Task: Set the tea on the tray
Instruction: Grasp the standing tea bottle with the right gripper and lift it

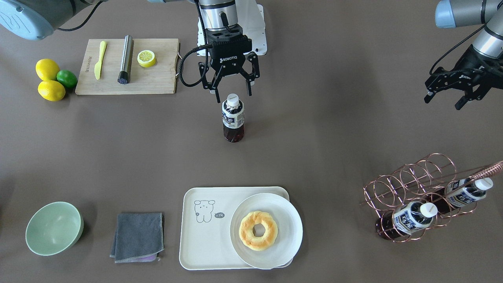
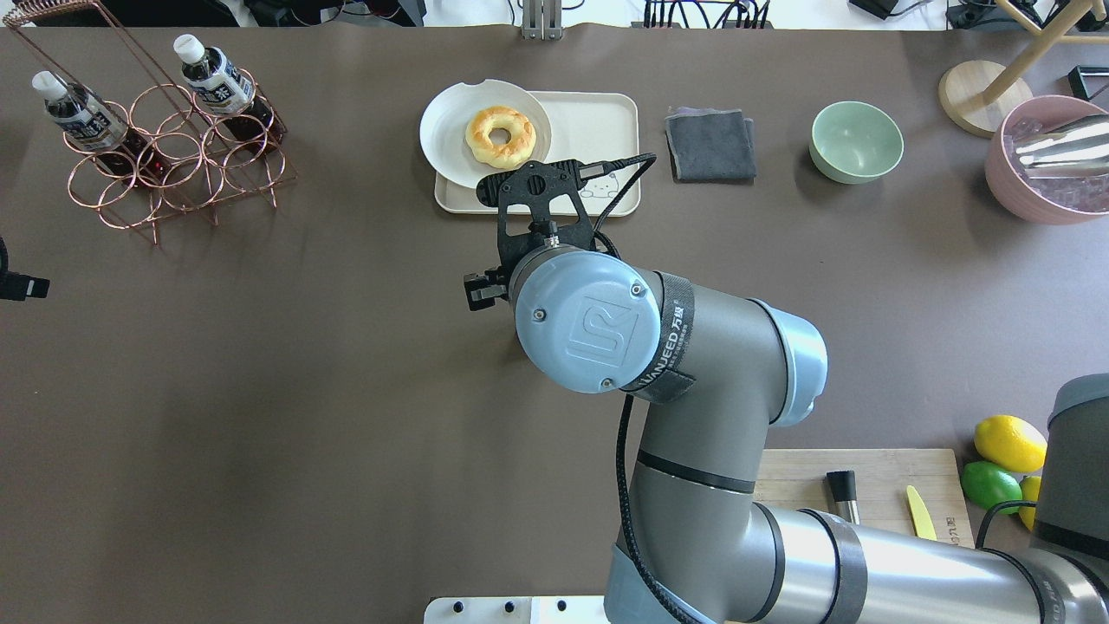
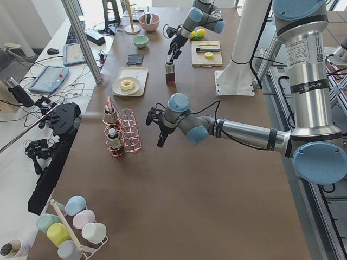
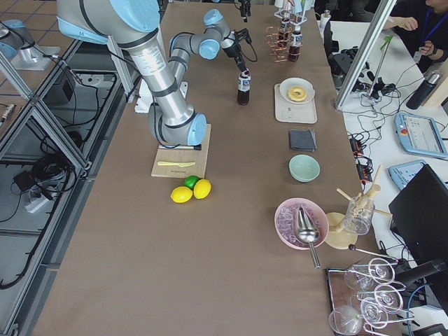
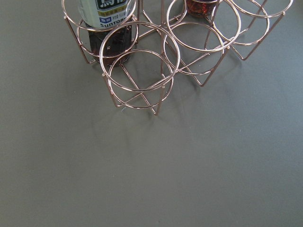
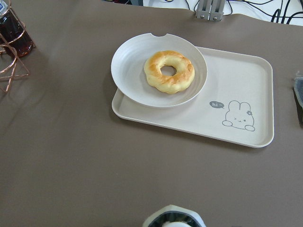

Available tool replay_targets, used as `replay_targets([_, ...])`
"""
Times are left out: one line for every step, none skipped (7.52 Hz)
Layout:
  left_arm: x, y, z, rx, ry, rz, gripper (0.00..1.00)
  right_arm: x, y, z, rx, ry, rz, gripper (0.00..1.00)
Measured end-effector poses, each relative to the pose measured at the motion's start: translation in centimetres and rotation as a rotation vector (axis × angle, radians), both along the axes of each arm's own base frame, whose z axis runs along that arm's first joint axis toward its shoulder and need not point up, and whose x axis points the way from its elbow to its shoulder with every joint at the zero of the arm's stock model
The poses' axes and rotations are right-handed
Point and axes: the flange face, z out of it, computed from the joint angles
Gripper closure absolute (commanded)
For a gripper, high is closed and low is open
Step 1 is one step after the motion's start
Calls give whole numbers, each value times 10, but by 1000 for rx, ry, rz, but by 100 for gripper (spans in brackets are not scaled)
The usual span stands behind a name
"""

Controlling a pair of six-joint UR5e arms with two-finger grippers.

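**A:** From the front, where is the tea?

**B:** The tea (image 1: 233, 118) stands upright on the brown counter (image 1: 353, 129), well apart from the tray (image 1: 200, 243). The right pincer (image 1: 233, 93) hangs at its white cap (image 1: 233, 100), fingers spread and gripping nothing. The left pincer (image 1: 442, 103) is off to the side, also spread and empty.

**A:** So what is left?

**B:** By my reading, everything: the grasp, the carry and the set-down.

**A:** And overhead?

**B:** The right arm (image 2: 598, 321) hides the bottle. Beyond it lies the tray, with a plate (image 2: 442, 121) holding a doughnut (image 2: 500, 136) overlapping one end.

**A:** The right wrist camera?

**B:** The cap sits at the lower edge. The tray's end with the cartoon drawing (image 6: 239, 116) is bare.

**A:** How does the tea look?

**B:** A small clear plastic bottle of dark brown liquid with a white-and-navy label, its cap on.
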Motion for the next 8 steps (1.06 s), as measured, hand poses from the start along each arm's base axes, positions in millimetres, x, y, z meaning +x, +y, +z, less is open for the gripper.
replay_targets([0, 0, 0, 0, 0, 0, 1, -5, -2, 3, 5, -10, 0, 15])
replay_targets([0, 0, 0, 0, 0, 0, 1, -7, -4, 5, 11, -13, 2, 17])
replay_targets([0, 0, -1, 1, 0, 0, 1, -8, -5, 7, 17, -10, 4, 19])
replay_targets([0, 0, -1, 1, 1, 0, 1, -8, -6, 9, 19, -7, 6, 19])
replay_targets([0, 0, -1, 2, 1, 0, 1, -7, -7, 10, 20, -5, 8, 21])
replay_targets([0, -1, -2, 3, 2, 0, 1, -6, -8, 11, 21, -2, 11, 23])
replay_targets([1, -1, -2, 4, 2, 0, 1, -6, -9, 12, 22, 0, 13, 25])
replay_targets([1, -1, -3, 6, 3, 0, 1, -6, -9, 14, 21, 3, 14, 25])
